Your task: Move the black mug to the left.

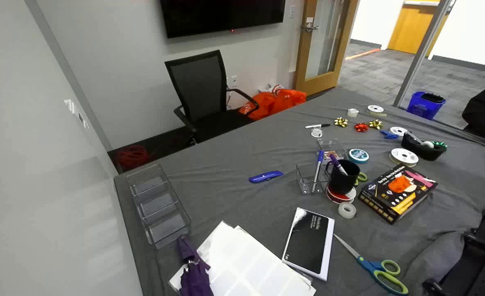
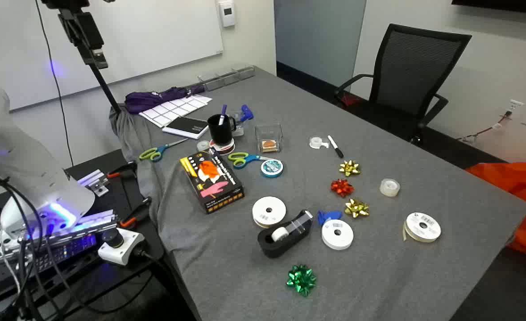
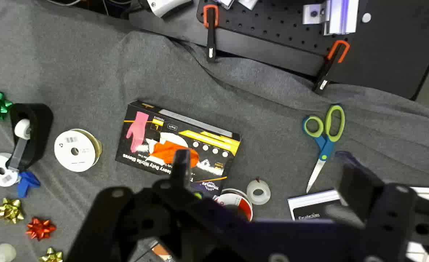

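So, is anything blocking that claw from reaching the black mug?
Nothing visible stands between the open gripper and the black mug, though a purple and white marker sticks up out of its mouth.

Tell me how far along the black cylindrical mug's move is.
Done: nothing evident; the black cylindrical mug appears to rest on a red-and-white round spool. In hand: nothing; the black two-fingered claw is open, apart from the mug. Remaining, probably: grasp, leftward move, release.

Bare cloth (image 3: pixel 272 136) below the gripper (image 3: pixel 269 174)
Beneath it, room lies between glove box (image 3: pixel 163 136) and scissors (image 3: pixel 326 147), a tape roll (image 3: pixel 251 193) in the way.
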Available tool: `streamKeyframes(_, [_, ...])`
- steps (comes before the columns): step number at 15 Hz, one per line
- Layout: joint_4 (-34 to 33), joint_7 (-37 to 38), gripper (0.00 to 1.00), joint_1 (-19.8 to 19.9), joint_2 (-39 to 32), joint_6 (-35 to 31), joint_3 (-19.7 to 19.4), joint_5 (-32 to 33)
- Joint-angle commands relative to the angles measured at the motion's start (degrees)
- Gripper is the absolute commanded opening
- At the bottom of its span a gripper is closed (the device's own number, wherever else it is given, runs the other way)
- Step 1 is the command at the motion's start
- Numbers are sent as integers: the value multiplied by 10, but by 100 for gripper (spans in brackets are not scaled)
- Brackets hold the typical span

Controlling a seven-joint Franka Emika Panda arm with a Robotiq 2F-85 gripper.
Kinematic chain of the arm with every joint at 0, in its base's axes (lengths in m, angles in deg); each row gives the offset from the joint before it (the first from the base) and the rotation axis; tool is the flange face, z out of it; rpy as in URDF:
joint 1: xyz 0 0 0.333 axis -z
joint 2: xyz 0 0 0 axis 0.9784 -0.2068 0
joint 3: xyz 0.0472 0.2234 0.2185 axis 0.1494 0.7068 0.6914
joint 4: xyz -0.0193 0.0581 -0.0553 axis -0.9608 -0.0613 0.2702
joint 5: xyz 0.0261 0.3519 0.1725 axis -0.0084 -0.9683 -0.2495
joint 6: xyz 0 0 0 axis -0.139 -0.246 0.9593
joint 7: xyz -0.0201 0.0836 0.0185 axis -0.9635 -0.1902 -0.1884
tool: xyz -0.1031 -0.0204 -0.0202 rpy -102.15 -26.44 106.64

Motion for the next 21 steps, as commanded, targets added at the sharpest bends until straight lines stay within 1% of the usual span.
streamKeyframes(1, [-1,7,100,-10,-1,2,-7,5])
streamKeyframes(13, [-1,10,100,-13,-1,-2,-4,0])
streamKeyframes(17, [-11,63,100,-16,-46,-57,10,-20])
streamKeyframes(21, [-29,110,100,-15,-118,-152,17,-33])
